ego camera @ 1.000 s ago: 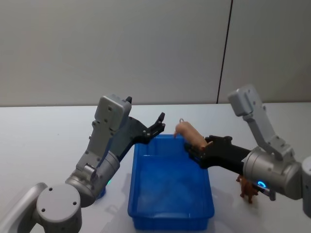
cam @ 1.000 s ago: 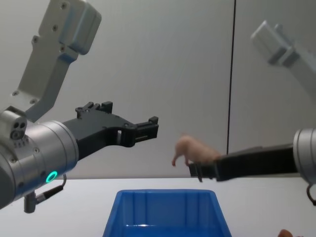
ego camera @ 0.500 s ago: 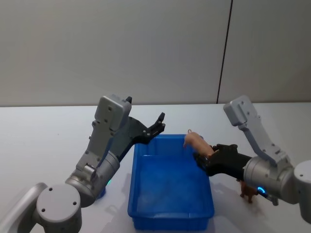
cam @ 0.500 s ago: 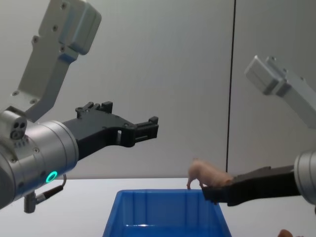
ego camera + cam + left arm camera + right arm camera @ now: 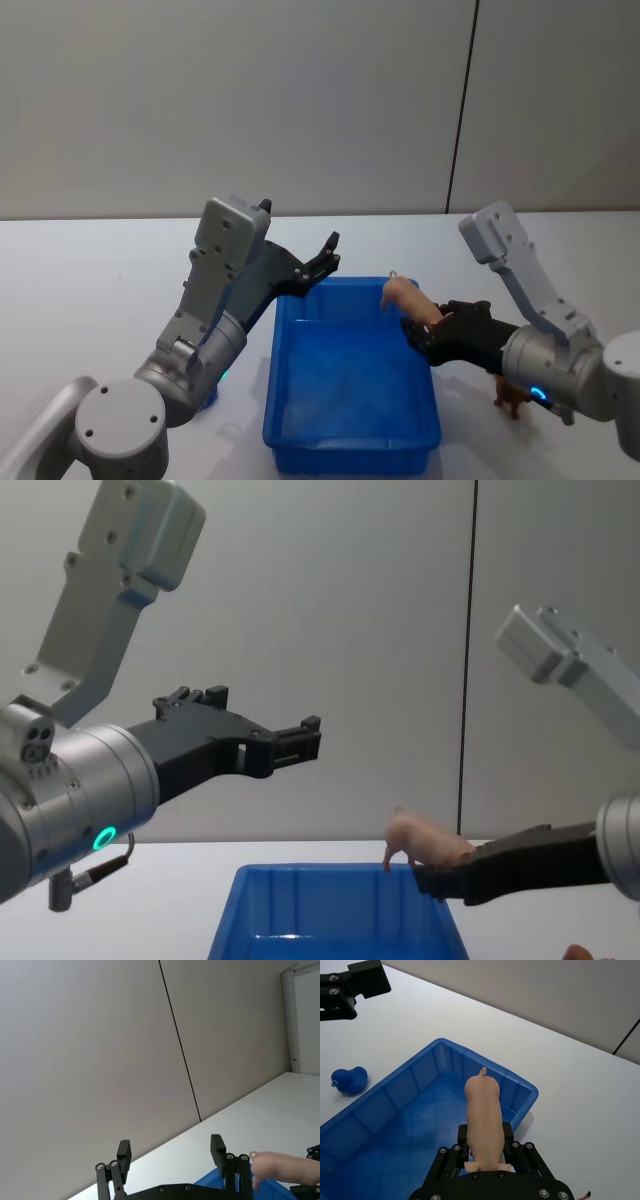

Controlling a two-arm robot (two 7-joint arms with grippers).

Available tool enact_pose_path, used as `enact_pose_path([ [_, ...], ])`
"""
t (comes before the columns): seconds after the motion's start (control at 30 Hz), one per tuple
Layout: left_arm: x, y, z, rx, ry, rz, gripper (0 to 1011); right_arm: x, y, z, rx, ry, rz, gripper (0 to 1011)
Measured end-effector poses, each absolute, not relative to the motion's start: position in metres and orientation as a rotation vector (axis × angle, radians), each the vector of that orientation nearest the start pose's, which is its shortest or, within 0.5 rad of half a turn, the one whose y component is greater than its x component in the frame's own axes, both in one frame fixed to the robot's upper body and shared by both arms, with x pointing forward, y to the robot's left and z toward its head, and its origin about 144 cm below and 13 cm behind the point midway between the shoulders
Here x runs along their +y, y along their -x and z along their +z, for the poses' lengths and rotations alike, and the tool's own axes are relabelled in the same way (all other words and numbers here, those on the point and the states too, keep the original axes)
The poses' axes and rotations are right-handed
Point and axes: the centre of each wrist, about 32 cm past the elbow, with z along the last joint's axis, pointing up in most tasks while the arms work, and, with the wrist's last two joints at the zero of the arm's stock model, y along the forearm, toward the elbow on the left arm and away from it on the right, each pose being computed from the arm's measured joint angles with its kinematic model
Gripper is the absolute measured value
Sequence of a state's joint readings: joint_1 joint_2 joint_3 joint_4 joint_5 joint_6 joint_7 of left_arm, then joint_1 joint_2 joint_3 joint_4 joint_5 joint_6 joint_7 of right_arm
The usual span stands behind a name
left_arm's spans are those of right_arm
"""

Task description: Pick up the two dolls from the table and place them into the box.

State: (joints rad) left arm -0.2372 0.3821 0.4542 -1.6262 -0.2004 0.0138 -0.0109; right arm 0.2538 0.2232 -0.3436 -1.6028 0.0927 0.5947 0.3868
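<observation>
A pale pink pig doll [image 5: 403, 294] [image 5: 484, 1107] [image 5: 421, 841] is held just above the far right corner of the blue box [image 5: 350, 455] [image 5: 395, 1092] [image 5: 320, 912]. My right gripper [image 5: 414, 322] [image 5: 485, 1136] [image 5: 432, 880] is shut on its head end. A small brown toy animal [image 5: 511, 396] stands on the white table [image 5: 100, 300] to the right of the box, under my right forearm. My left gripper [image 5: 326, 258] [image 5: 170, 1150] [image 5: 300, 742] hangs open and empty above the box's far left corner.
A dark blue toy duck [image 5: 349, 1080] lies on the table to the left of the box, below my left arm. Bare tabletop spreads around the box, and a grey wall stands behind the table.
My right gripper has come down and drawn back with the pink doll, from well above the box to just over its far right rim. The left arm has not moved.
</observation>
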Motion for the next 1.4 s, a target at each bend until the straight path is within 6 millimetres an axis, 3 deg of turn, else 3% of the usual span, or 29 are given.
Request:
enact_pose_path([
  [0.8,0.198,-0.492,1.204,-0.268,-0.061,1.124,1004,-0.175,-0.513,1.221,0.185,0.456,-0.881,381],
  [1.4,0.198,-0.492,1.204,-0.268,-0.061,1.124,1004,-0.173,-0.514,1.222,0.187,0.464,-0.88,936],
])
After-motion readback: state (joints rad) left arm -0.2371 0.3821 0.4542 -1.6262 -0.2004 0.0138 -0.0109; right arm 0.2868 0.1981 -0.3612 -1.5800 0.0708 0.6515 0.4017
